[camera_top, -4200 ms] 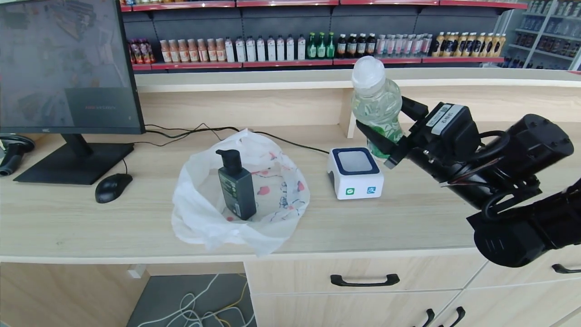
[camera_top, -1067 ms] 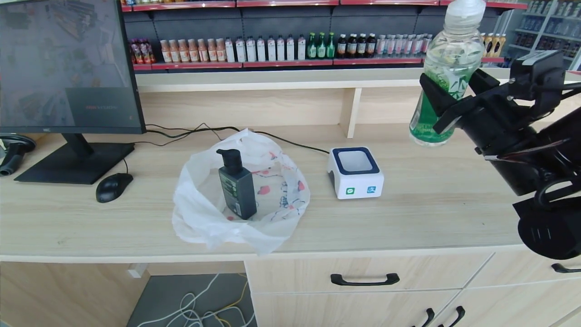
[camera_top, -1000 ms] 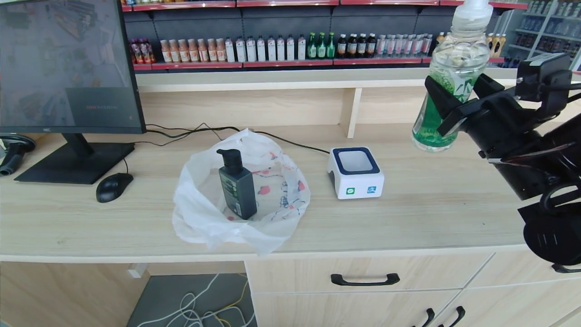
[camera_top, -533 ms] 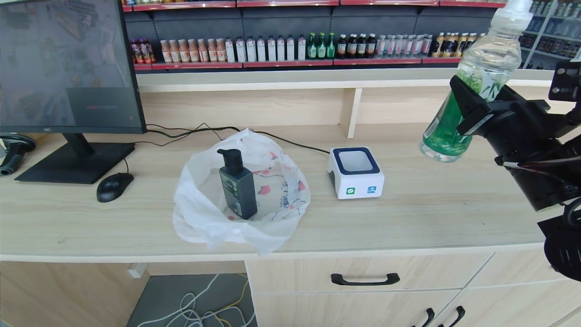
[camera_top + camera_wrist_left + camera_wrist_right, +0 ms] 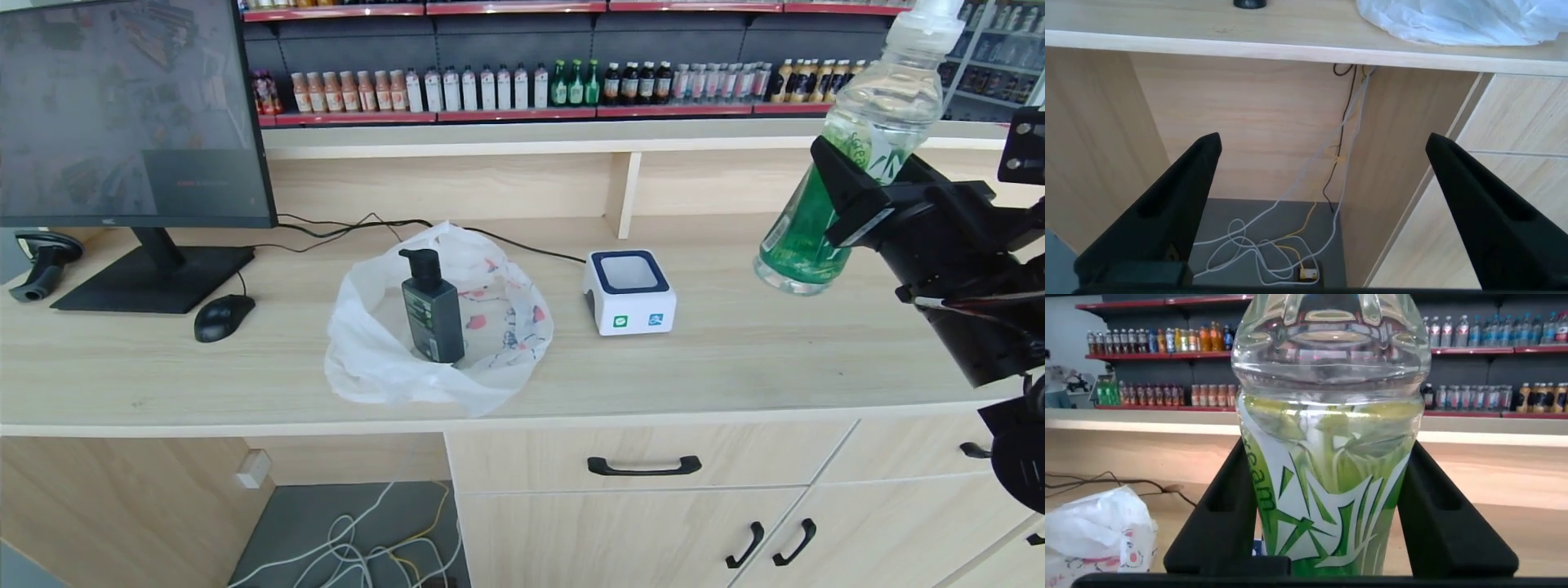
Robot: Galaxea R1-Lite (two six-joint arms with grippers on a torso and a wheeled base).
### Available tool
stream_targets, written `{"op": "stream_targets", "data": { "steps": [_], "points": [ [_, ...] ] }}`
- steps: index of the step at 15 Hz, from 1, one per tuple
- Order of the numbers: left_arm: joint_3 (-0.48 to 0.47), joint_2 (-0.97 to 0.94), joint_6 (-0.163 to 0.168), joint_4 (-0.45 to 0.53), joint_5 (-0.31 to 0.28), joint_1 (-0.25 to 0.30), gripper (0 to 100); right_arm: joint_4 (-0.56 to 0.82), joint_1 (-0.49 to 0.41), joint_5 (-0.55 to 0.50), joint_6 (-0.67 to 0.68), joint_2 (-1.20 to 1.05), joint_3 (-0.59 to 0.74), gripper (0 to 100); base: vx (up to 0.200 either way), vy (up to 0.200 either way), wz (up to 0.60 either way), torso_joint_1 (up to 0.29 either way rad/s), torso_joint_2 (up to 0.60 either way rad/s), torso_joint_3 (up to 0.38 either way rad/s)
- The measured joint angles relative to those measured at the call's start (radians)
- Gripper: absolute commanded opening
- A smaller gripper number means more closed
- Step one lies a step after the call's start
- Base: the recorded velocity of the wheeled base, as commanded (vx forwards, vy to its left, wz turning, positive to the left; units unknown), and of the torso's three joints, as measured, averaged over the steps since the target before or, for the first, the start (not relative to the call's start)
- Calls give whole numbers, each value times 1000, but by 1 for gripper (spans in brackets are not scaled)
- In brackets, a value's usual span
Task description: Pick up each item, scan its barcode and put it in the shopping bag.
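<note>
Since the earliest frame our right arm has carried the drink bottle (image 5: pixel 798 241) from just behind the scanner (image 5: pixel 629 292) up and out toward the right end of the counter (image 5: pixel 775 359), tipping it off upright. In the last half second the whole head view has slid too, which we put down to the camera rather than the things.

The counter runs across the view, with the monitor (image 5: pixel 131 114) at its back left corner. Near the middle of the front edge sits the shopping bag (image 5: pixel 367 359), mouth open, a dark pump bottle (image 5: pixel 433 318) standing upright inside. Our right gripper (image 5: pixel 857 184) is clamped on the drink bottle at its waist and holds it in the air above the right part of the counter. In the right wrist view its fingers (image 5: pixel 1217 514) press the label from both sides. The scanner stands just right of the bag, window facing up. A mouse (image 5: pixel 223 318) lies left of the bag. Our left gripper (image 5: pixel 1321 147) hangs below the counter's front edge, fingers spread wide with nothing between them, facing the cables (image 5: pixel 1282 237) underneath.

As we judge it, the next move turns on this: the scanner lies down and to the left of the held bottle, with the bag beyond it. The bottle's long axis leans, cap up and to the right, base down toward the scanner. We reckon the right arm, already holding it, has to bring the label over the window.
</note>
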Motion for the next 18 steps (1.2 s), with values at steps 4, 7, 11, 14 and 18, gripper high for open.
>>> {"op": "stream_targets", "data": {
  "steps": [4,7,11,14,18],
  "points": [
    [0,0,-1,0,0,1,100,-4,5,-2,0,-5,9,0,0,200,0,8,2,0],
    [0,0,-1,0,0,0,100,-4,7,1,1,-5,8,0,0,200,0,1,-1,6],
    [0,0,0,0,0,0,100,-4,11,0,2,-6,17,0,0,200,0,4,5,6],
    [0,0,1,1,0,0,100,-3,29,1,2,-6,26,0,0,0,0,0,0,0],
    [0,0,0,1,0,0,100,-5,34,3,2,-5,15,0,0,0,150,2,1,1]
  ]
}}
